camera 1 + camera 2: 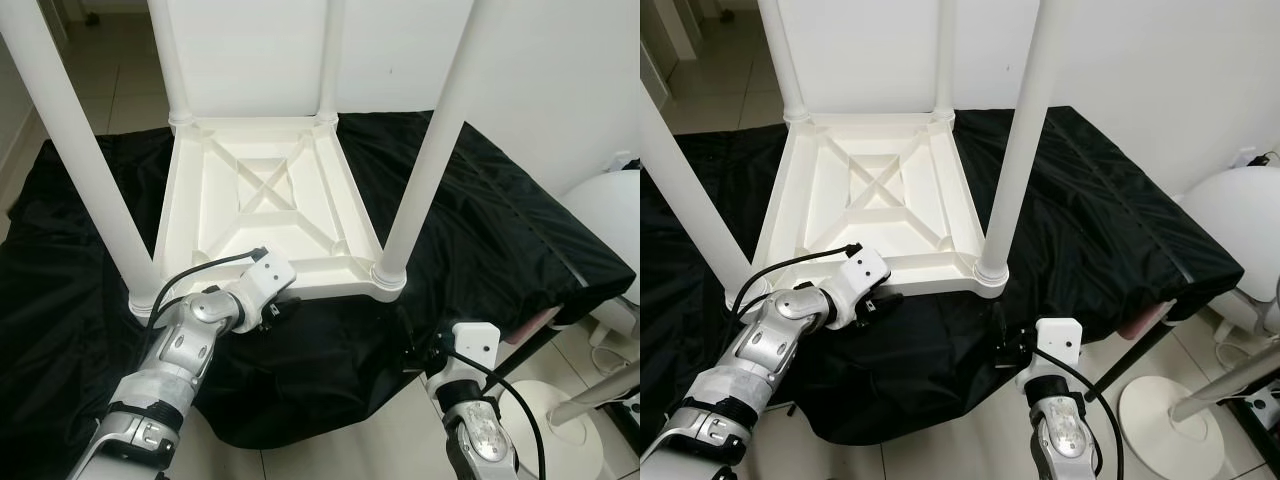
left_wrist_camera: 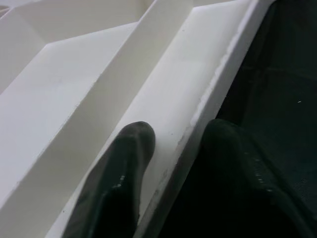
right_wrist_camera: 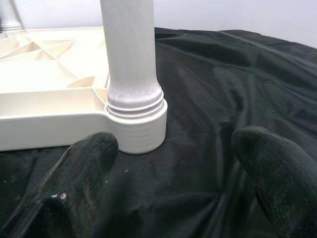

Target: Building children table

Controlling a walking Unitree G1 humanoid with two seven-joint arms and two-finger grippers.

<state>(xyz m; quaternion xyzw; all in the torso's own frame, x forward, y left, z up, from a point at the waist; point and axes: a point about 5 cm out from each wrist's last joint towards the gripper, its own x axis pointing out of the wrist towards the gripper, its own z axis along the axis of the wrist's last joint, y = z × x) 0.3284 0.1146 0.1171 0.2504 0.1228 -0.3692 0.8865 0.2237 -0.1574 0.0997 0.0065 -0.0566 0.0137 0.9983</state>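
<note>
Table [image 1: 270,215] upturned, left fingers [image 2: 130,163] (seemingly) pinching rim.

A room in a home is indicated. A pale tiled floor [image 1: 110,85] is seen at the far left, running on past a wall edge as into a hallway, and plain white walls [image 1: 560,70] close the far side. A black cloth [image 1: 1110,240] is spread over a low surface, as for a makeshift work spot. At the near right, a white standing fan [image 1: 1225,225] with its round base [image 1: 1170,415] is placed on the tiles.
</note>
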